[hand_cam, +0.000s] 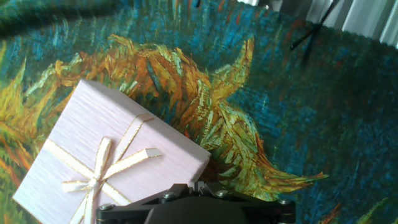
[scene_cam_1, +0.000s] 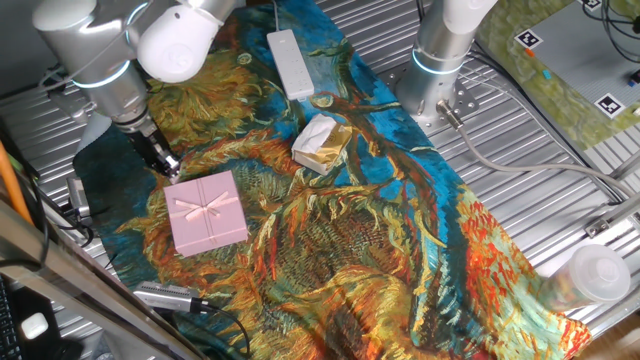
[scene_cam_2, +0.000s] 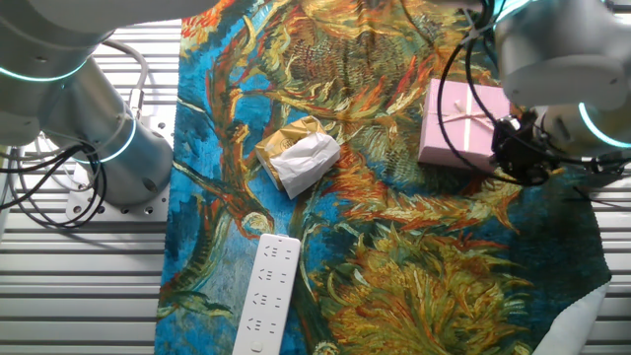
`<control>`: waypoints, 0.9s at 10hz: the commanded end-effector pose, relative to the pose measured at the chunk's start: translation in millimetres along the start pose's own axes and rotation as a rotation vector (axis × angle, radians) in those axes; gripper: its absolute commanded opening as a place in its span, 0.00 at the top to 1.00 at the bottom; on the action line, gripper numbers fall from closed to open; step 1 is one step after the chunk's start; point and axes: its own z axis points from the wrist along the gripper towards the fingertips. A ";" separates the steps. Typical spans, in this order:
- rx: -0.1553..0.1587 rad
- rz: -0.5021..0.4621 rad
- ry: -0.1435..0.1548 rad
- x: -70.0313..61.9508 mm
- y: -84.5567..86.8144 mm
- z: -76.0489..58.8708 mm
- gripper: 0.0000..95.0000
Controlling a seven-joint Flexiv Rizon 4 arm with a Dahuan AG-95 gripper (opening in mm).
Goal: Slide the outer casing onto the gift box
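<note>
The outer casing is a flat pale-pink square with a thin ribbon bow, lying on the patterned cloth. It also shows in the other fixed view and fills the lower left of the hand view. My gripper stands at the casing's far corner, fingers together and touching or nearly touching its edge; it also shows in the other fixed view and at the bottom edge of the hand view. No separate gift box tray with tan blocks shows in any view.
A cream-and-gold foil lump lies mid-cloth, with a long white bar behind it. A second arm's base stands at the back right. A metal cylinder lies near the cloth's front left. Ribbed metal table surrounds the cloth.
</note>
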 end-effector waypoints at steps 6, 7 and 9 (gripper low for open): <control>0.153 -0.054 0.069 -0.7 8.5 -14.9 1.00; 0.153 -0.046 0.069 -3.8 9.8 -17.3 1.00; 0.158 -0.030 0.070 -4.8 11.9 -20.5 1.00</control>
